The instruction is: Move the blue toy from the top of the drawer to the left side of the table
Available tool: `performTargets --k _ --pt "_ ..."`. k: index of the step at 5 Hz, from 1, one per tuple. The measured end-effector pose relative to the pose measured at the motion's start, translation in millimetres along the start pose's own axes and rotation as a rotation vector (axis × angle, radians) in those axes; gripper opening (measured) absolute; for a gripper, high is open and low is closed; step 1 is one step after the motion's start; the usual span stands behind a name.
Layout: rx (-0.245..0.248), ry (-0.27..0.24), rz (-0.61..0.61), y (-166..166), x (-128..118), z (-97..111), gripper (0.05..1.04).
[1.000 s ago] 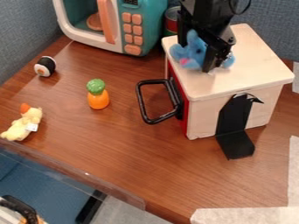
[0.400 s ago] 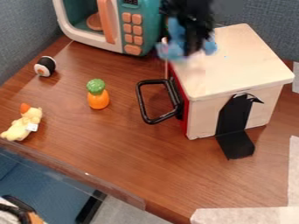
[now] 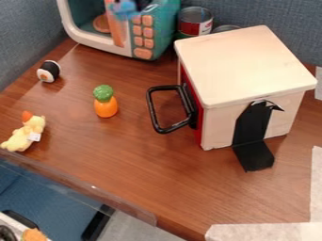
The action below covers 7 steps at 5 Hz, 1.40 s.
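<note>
A brown wooden table [image 3: 151, 169] is spreading under everything, and the pale drawer box [image 3: 239, 66] is standing on its right side in the view, its red front facing left. Behind and to the left, the teal and white toy microwave [image 3: 165, 28] is sitting near the grey-blue wall. Pale paper [image 3: 264, 231] is covering the bottom right corner of the table. A black bent plate [image 3: 252, 127] is running down one side of the box and out onto the wood, while a black handle [image 3: 153, 108] is jutting from the red front. A can with a red band [image 3: 195, 21] is standing between microwave and box. Up at the top edge, the black gripper [image 3: 146, 5] is holding the blue toy [image 3: 125, 6], which is hanging in front of the microwave, off the box and above the table. Over on the left, a yellow plush duck [image 3: 28, 132] is lying near the table's front edge. An orange toy with a green top [image 3: 106, 106] is standing upright nearer the handle, and a little black and white sushi toy [image 3: 48, 71] is resting farther back.
</note>
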State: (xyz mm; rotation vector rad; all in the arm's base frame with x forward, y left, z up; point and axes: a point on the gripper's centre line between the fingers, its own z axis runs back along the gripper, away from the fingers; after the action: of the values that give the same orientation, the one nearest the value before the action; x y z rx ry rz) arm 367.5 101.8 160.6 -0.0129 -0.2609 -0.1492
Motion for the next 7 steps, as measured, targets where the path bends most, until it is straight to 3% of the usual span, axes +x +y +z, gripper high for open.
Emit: performTargets --k 1,2,3,4,5,6,7 --pt "0.045 0.034 0.062 48 -18 -30 0.568" --pt "0.061 0.048 0.121 70 -26 -61 0.567" --pt "0.066 0.093 0.143 80 -36 -93 0.566" --pt "0.07 0.134 0.144 82 -46 -107 0.564" --pt "0.081 0.165 0.174 89 -53 -115 0.639" --pt "0.103 0.177 0.204 102 -59 -110 0.932" --pt "0.074 0.199 0.215 105 -62 -102 1.006"
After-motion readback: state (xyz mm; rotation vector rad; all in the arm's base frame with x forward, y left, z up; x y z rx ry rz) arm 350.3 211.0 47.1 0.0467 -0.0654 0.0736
